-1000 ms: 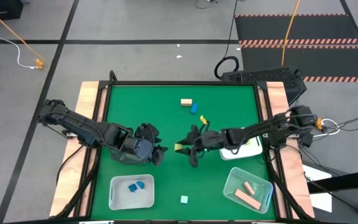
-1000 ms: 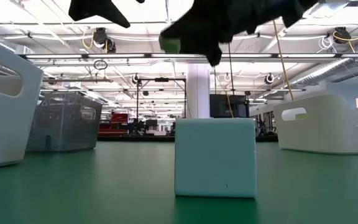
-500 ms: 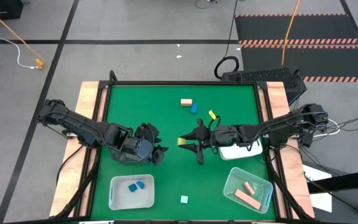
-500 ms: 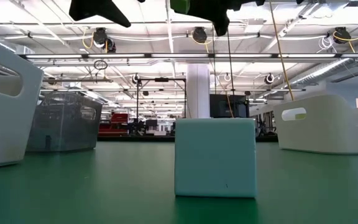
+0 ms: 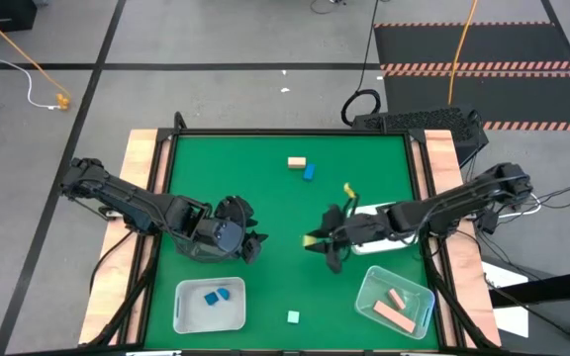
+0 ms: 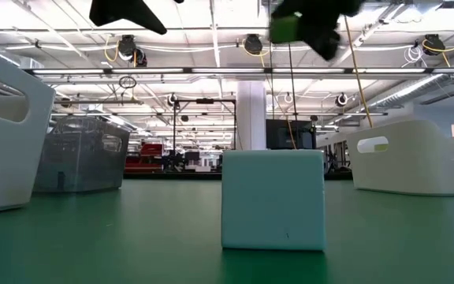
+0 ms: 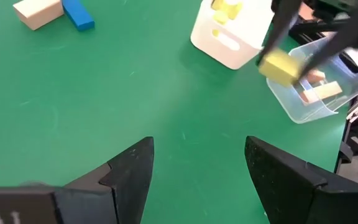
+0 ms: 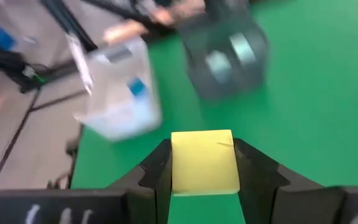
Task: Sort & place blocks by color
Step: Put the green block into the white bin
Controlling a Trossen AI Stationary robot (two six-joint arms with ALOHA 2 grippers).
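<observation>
Above the green table (image 5: pixel 226 168), right of centre, your right gripper (image 5: pixel 317 240) pinches a yellow-green block (image 8: pixel 204 161) between both fingers, lifted clear of the mat just beside the white bin (image 5: pixel 389 240). You see only its square face from the wrist, so its long axis cannot be told. Your left gripper (image 7: pixel 194 165) waits spread over bare mat left of centre. A tan block (image 5: pixel 297 162) and blue block (image 5: pixel 309 172) lie touching near the far edge; a mint cube (image 5: pixel 293 316) sits at the near edge.
</observation>
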